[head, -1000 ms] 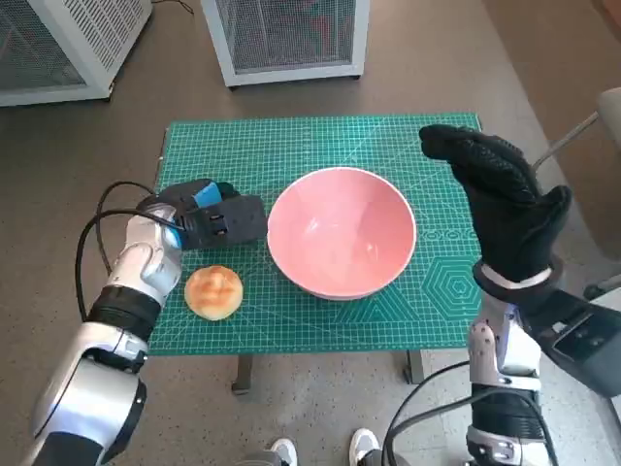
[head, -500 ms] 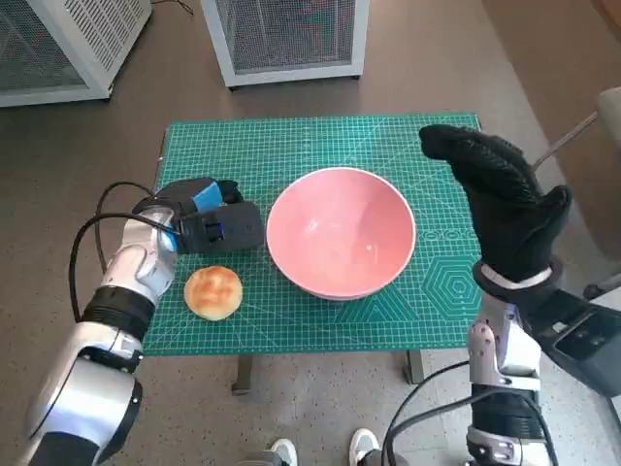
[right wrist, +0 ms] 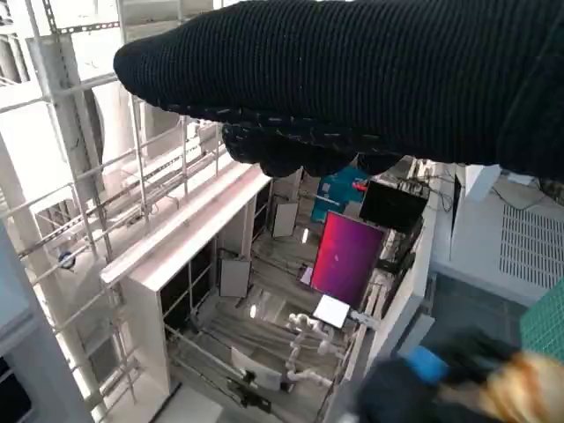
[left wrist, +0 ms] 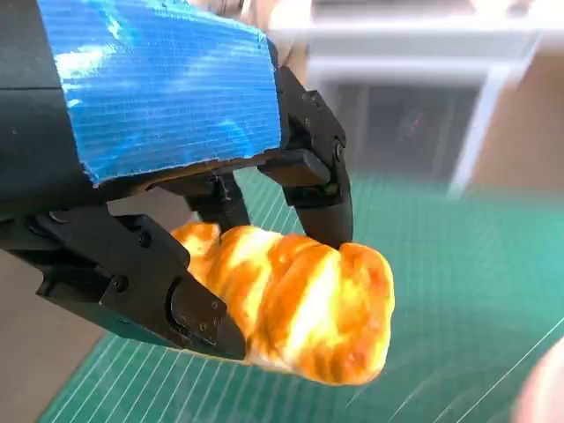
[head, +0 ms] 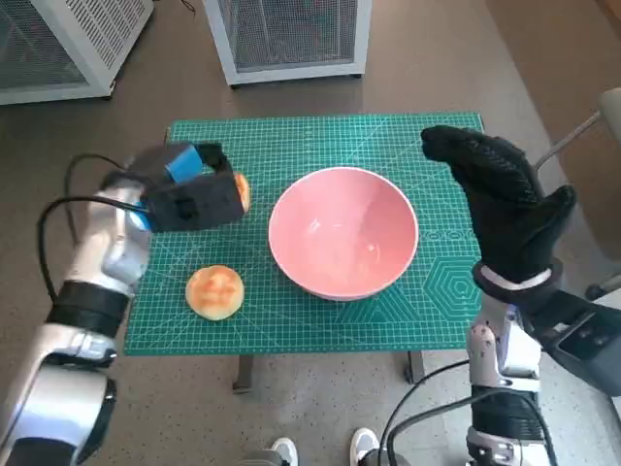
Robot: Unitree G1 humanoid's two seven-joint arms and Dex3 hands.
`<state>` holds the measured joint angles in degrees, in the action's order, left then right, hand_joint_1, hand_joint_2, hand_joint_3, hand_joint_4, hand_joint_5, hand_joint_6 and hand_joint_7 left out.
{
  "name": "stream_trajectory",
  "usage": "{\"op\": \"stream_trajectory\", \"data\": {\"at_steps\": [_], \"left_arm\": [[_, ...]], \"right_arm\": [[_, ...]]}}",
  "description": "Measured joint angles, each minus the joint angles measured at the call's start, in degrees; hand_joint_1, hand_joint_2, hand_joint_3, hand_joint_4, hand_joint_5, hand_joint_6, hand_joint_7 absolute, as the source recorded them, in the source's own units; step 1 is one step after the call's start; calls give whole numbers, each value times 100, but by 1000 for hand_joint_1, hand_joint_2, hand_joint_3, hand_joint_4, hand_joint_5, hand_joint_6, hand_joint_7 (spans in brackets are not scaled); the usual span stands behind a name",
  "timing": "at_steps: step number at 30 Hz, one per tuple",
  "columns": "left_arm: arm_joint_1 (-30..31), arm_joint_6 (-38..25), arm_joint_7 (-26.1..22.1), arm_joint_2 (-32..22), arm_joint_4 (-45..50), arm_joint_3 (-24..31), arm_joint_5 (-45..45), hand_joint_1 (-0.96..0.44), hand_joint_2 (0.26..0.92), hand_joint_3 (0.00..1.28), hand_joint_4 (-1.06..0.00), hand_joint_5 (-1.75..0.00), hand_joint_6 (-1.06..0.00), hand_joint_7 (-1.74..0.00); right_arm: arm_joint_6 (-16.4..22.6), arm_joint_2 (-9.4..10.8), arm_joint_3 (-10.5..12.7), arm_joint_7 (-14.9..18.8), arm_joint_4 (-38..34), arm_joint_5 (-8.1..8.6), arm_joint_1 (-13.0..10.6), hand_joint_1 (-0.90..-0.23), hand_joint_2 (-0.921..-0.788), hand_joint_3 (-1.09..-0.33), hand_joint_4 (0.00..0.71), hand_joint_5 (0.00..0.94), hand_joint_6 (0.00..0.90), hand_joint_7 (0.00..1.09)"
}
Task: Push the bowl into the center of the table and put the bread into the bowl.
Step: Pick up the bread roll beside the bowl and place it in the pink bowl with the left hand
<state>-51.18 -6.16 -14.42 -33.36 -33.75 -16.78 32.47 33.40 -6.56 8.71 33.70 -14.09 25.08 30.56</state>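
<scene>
The pink bowl (head: 343, 244) sits near the middle of the green mat (head: 291, 146). My left hand (head: 192, 194) hovers above the mat just left of the bowl and grips a golden twisted bread (left wrist: 295, 304), whose end (head: 242, 192) peeks out beside the fingers (left wrist: 141, 282). A round bun (head: 214, 291) lies on the mat near the front left. My right hand (head: 500, 209), gloved, is raised upright over the mat's right side, fingers extended, holding nothing.
Two white mesh cabinets (head: 291, 39) stand on the floor behind the table. A person's shoes (head: 364, 449) show below the table's front edge. A grey chair edge (head: 606, 107) is at the far right.
My left hand has lifted off the mat with the twisted bread and moved up and back, beside the bowl's left rim. The bun, bowl and right hand are unmoved.
</scene>
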Motion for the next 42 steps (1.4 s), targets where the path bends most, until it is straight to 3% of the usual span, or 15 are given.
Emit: {"op": "stream_trajectory", "data": {"at_steps": [8, 18, 32, 40, 42], "left_arm": [[677, -161, 5, -14, 1795, 425, -107, 1, 919, 25, -760, -1068, -653, -1162], [1258, -95, -180, 66, 3633, 497, -129, 2, 911, 14, -798, -1028, -672, -1144], [1329, 321, -555, 415, 4105, 241, -152, 2, 910, 11, -822, -994, -663, -1156], [1330, 593, -775, 697, 3989, 77, -377, 1, 920, 65, -743, -1153, -585, -1161], [1333, 676, -799, 752, 3907, 61, -440, 1, 920, 120, -694, -1220, -510, -1217]], "right_arm": [[-9, 3, -1, 23, 6, 7, 1, -386, -921, -478, 572, 25, 156, 672], [-35, 4, -2, 60, 6, 117, -2, -377, -921, -482, 580, 26, 156, 671], [-55, 1, 3, 105, 6, 171, -8, -377, -921, -482, 583, 24, 157, 671], [-54, 1, 6, 122, 11, 171, -26, -379, -921, -480, 585, 23, 158, 670], [-54, 1, 6, 122, 21, 171, -31, -380, -921, -479, 585, 22, 159, 670]]}}
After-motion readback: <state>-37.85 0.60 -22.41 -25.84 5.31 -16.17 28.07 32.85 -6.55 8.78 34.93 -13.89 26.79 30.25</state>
